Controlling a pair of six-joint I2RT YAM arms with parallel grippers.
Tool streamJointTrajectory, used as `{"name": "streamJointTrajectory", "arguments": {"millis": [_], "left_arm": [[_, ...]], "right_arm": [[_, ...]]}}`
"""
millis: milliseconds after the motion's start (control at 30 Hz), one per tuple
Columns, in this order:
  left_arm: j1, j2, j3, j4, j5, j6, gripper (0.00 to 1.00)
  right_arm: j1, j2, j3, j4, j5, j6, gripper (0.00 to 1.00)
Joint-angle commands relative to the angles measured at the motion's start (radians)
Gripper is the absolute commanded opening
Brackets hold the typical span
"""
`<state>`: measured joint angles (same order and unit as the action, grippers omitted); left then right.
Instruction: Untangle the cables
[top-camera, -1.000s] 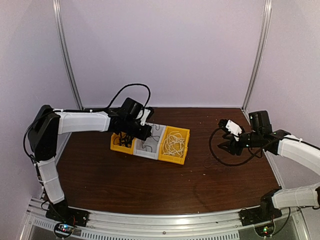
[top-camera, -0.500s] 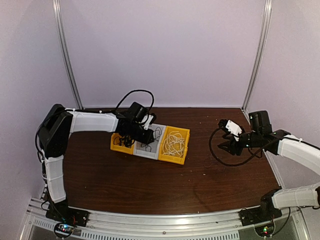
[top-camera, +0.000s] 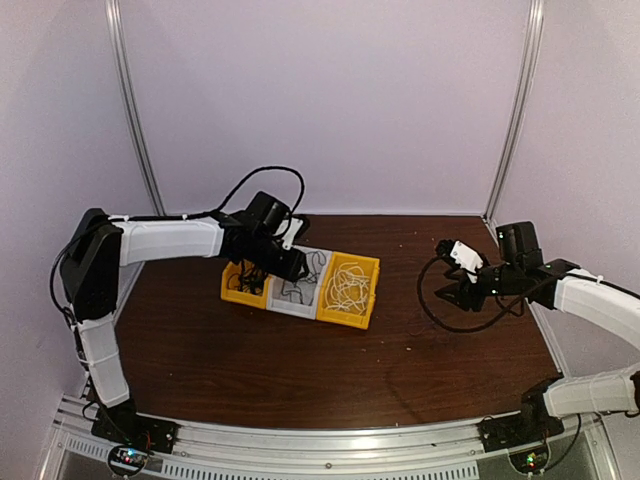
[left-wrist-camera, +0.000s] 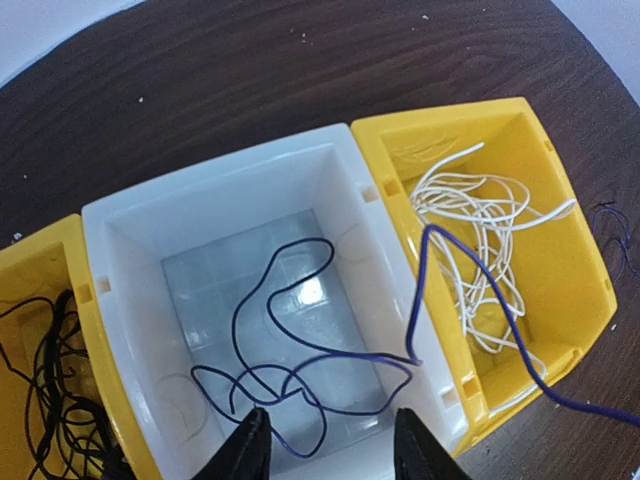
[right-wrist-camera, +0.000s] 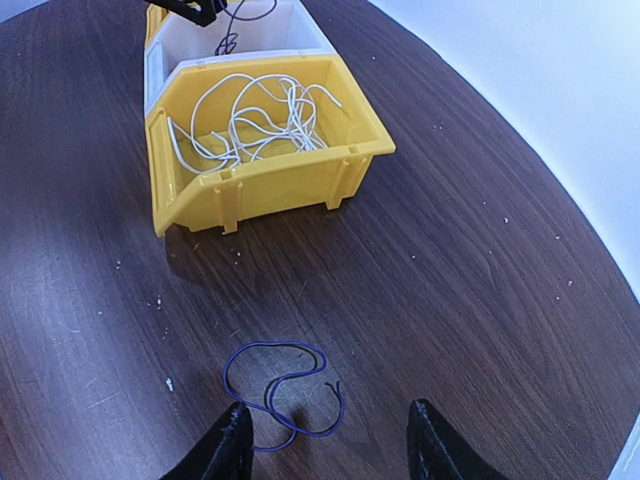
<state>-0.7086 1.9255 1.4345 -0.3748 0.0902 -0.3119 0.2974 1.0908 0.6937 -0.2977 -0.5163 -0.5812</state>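
Observation:
A thin purple cable (left-wrist-camera: 354, 354) lies looped on the floor of the white bin (left-wrist-camera: 130, 260), and one end trails over the wall across the right yellow bin (left-wrist-camera: 440, 115). That bin holds white cables (left-wrist-camera: 480, 225). Black cables (left-wrist-camera: 45, 400) fill the left yellow bin. My left gripper (left-wrist-camera: 330, 420) hangs open just above the white bin, with nothing between its fingers. Another purple cable (right-wrist-camera: 276, 344) lies curled on the bare table. My right gripper (right-wrist-camera: 328, 410) stands open over it, its left finger beside the loop and not touching it.
The three bins (top-camera: 300, 285) stand in a row at the middle of the brown table, seen from the right as a yellow wall (right-wrist-camera: 270, 185). Purple walls close the back and sides. The right arm's black hose loops beside its wrist (top-camera: 425, 290).
My left gripper has opened from shut and let the purple cable drop into the white bin. The left arm shifted slightly over the bins. The right arm has not moved.

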Motion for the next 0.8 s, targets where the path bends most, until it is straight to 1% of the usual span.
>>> {"name": "streamJointTrajectory", "arguments": {"millis": [0,67,200,233,333,433,567,633,667,700,767], "left_arm": [[0.001,-0.078,-0.016,0.028,0.004,0.049,0.44],[0.001,-0.081,-0.022,0.048,0.005,0.051,0.41],[0.002,-0.079,-0.034,0.091,0.036,0.050,0.18],[0.001,-0.078,-0.034,0.098,0.038,0.046,0.15],[0.001,-0.070,-0.038,0.124,0.049,0.048,0.09],[0.001,-0.051,-0.029,0.139,0.035,0.053,0.00],[0.001,0.006,0.014,0.085,-0.099,0.082,0.00],[0.002,0.006,0.003,0.092,-0.092,0.092,0.00],[0.002,0.000,-0.005,0.099,-0.062,0.096,0.00],[0.002,-0.004,-0.013,0.107,-0.034,0.102,0.00],[0.002,-0.011,-0.028,0.123,-0.013,0.099,0.00]], "right_arm": [[-0.001,0.010,-0.002,-0.004,-0.010,-0.014,0.53],[-0.001,0.012,0.000,-0.006,-0.010,-0.014,0.53],[-0.001,0.012,0.000,-0.008,-0.011,-0.014,0.53],[-0.001,0.011,0.001,-0.009,-0.010,-0.014,0.53],[-0.001,0.008,-0.001,-0.009,-0.008,-0.015,0.53],[-0.001,0.009,-0.002,-0.009,-0.007,-0.016,0.53],[-0.001,0.011,0.010,-0.014,-0.028,-0.019,0.53],[0.008,0.007,0.043,-0.025,-0.087,-0.034,0.53],[0.024,0.018,0.071,-0.018,-0.104,-0.029,0.54],[0.040,0.043,0.106,-0.012,-0.126,-0.018,0.55],[0.063,0.130,0.202,-0.010,-0.222,0.009,0.57]]}}
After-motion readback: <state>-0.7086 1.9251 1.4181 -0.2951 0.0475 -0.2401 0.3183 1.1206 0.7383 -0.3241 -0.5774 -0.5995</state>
